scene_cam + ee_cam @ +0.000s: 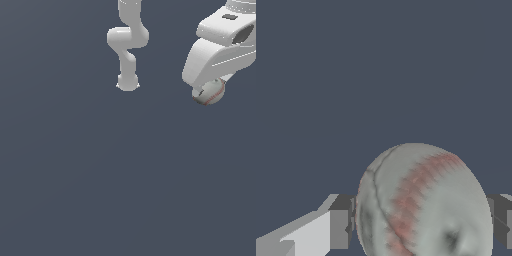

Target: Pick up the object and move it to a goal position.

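The object is an off-white ball (423, 202) with red seam lines. In the wrist view it fills the space between my two dark fingers (342, 222), which press on its two sides. My gripper (423, 225) is shut on the ball. In the exterior view the ball (210, 93) shows just under the white hand at the exterior view's upper right, its top hidden by the hand. The fingers partly show there.
The robot's white arm and base (127, 82) stand at the upper middle of the exterior view. The ground is a plain dark grey surface (125, 175).
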